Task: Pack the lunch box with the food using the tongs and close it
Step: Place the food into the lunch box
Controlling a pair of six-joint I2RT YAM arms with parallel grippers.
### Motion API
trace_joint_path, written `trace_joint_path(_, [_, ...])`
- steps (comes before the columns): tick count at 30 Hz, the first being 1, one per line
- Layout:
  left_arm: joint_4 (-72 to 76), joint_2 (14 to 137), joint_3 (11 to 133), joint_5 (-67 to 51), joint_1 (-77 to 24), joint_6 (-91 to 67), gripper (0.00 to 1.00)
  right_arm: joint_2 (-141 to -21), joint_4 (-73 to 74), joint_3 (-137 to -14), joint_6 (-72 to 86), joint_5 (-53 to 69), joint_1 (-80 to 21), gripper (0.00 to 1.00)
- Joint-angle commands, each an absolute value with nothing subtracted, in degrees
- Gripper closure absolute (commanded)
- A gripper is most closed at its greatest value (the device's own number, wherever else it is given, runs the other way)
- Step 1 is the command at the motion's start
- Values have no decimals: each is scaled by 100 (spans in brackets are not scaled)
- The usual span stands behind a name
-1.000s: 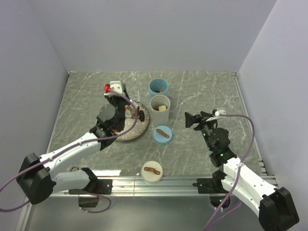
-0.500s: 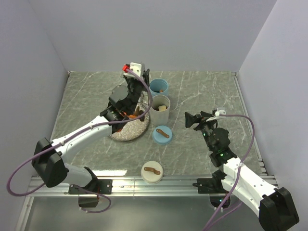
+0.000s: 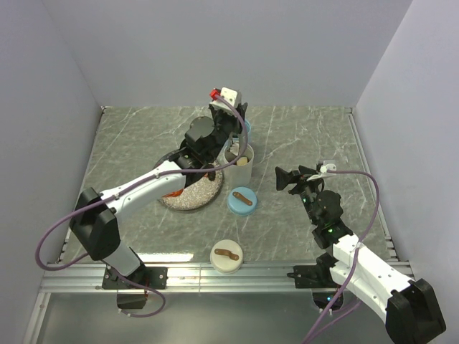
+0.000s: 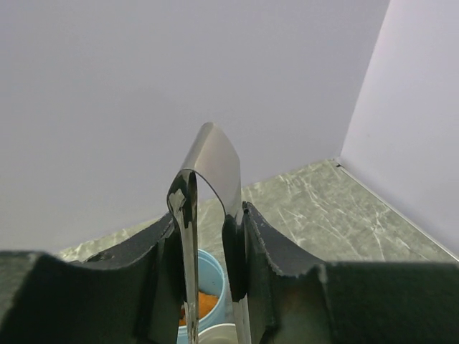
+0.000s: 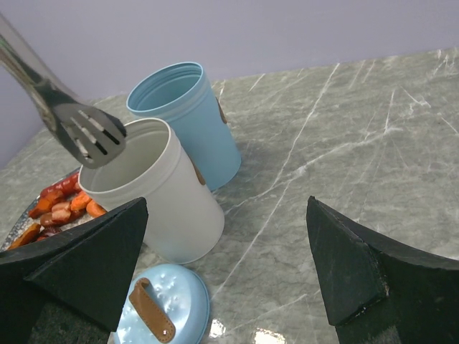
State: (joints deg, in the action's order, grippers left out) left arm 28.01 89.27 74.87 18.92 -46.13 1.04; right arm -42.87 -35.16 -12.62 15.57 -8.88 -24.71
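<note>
The right claw [image 5: 222,244] is spread wide, empty. Ahead of it, to its left, food [image 5: 61,204] is seen beside a white cup [image 5: 154,193] — over its rim the tongs [image 5: 79,129] are held, pinched in the left claw [image 4: 208,244].

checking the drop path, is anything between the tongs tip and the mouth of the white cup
Nothing visible does. The tongs hang at the rim of the white cup, whose mouth is uncovered. The blue lid lies on the table by its base, the white lid at the near edge.
</note>
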Motion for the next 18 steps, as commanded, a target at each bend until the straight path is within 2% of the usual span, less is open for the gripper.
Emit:
trace_joint_path(1, [3076,9017,7901,1688,-4676,35,62,-4228,-3691,-1354,1538,-853,-2434,2])
trace_joint_path(5, [3103,9088,7954,1723,-4693,44,53,-4236,-3691,-1354,1538,-844,-2435,2])
trace_joint_path(8, [3111,9097,7937,1758,-4693,62,51,-4245,-3700,-1354,1538,-835,-2435,2])
trace_joint_path(18, [3673,8456,7331,2179,-4729,395,61,-4315,-3726,-1380,1529,-835,-2435,2])
